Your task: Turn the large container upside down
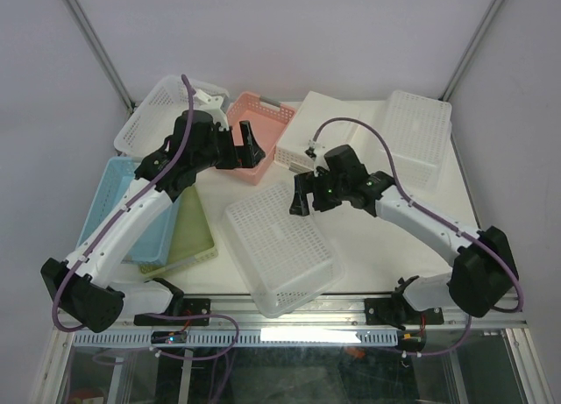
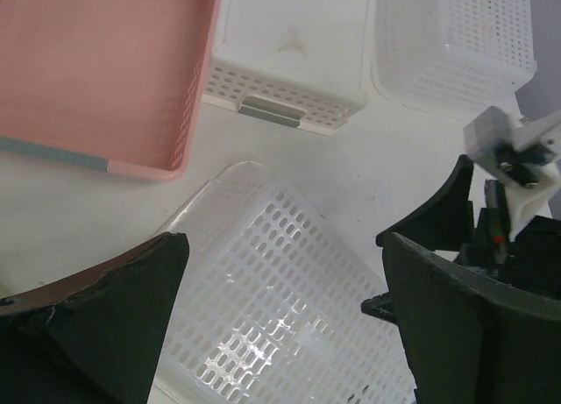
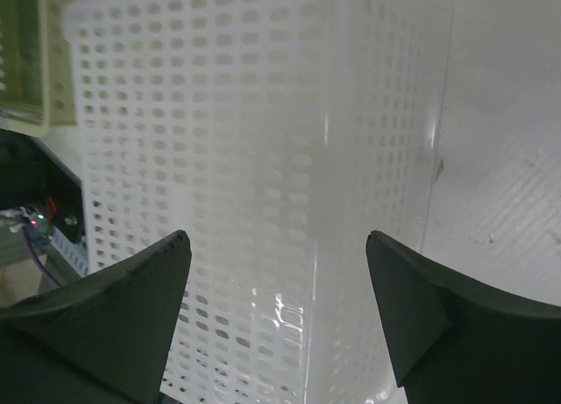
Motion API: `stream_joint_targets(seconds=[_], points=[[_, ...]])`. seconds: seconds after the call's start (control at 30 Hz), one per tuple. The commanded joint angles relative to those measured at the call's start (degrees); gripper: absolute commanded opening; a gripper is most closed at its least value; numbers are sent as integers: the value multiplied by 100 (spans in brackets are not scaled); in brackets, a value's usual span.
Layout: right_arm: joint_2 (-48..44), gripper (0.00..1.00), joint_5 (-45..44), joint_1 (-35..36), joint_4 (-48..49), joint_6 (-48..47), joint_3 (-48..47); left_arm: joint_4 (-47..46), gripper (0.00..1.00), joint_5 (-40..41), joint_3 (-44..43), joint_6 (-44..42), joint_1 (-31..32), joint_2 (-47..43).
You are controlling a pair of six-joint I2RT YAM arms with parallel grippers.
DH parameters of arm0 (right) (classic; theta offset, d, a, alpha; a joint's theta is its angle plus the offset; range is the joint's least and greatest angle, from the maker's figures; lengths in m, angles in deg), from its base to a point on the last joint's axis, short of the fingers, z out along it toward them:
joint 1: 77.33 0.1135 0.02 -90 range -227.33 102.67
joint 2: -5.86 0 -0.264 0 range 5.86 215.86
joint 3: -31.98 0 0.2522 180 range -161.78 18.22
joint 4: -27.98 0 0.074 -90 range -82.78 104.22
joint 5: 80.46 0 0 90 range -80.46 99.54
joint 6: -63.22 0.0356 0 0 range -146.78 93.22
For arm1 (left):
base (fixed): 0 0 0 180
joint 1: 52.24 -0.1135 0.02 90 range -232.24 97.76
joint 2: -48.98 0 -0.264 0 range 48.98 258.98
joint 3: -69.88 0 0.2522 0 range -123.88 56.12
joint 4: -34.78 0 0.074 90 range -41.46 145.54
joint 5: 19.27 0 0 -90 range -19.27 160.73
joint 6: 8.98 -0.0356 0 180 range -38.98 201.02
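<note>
Top external view puts the large white perforated container (image 1: pixel 280 246) at the near middle of the table (image 1: pixel 386 246), beside the green basket (image 1: pixel 193 237). It appears to lie base up, its near corner at or over the table edge. The right gripper (image 1: pixel 301 198) hovers above its far rim, fingers (image 3: pixel 131 299) spread and holding nothing. The left gripper (image 1: pixel 238 145) hangs over the pink basket (image 1: pixel 263 115), also spread and empty. The main risk, as I judge it, is a downward or nearward nudge from the right gripper that slides the container off the edge. The two wrists are also close together, so a careless swing could knock them into each other.
</note>
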Motion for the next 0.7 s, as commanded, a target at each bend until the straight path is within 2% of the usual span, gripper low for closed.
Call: stream_joint_targets(seconds=[0.0, 0.17, 0.3, 0.43, 0.67], points=[[384, 84, -445, 86, -629, -294, -205, -68, 99, 279, 13, 23, 53, -72], [448, 84, -1356, 88, -1284, -278, 51, -67, 99, 338, 73, -39, 54, -13], [578, 85, -2943, -14, -2213, 157, -47, -67, 99, 254, 70, -23, 50, 99], [577, 86, -4187, -506, -2770, 756, -121, -24, 99, 264, 30, -13, 47, 216], [-435, 87, -4143, -742, -2479, 822, -456, -114, 99, -333, 352, 138, 60, 319]])
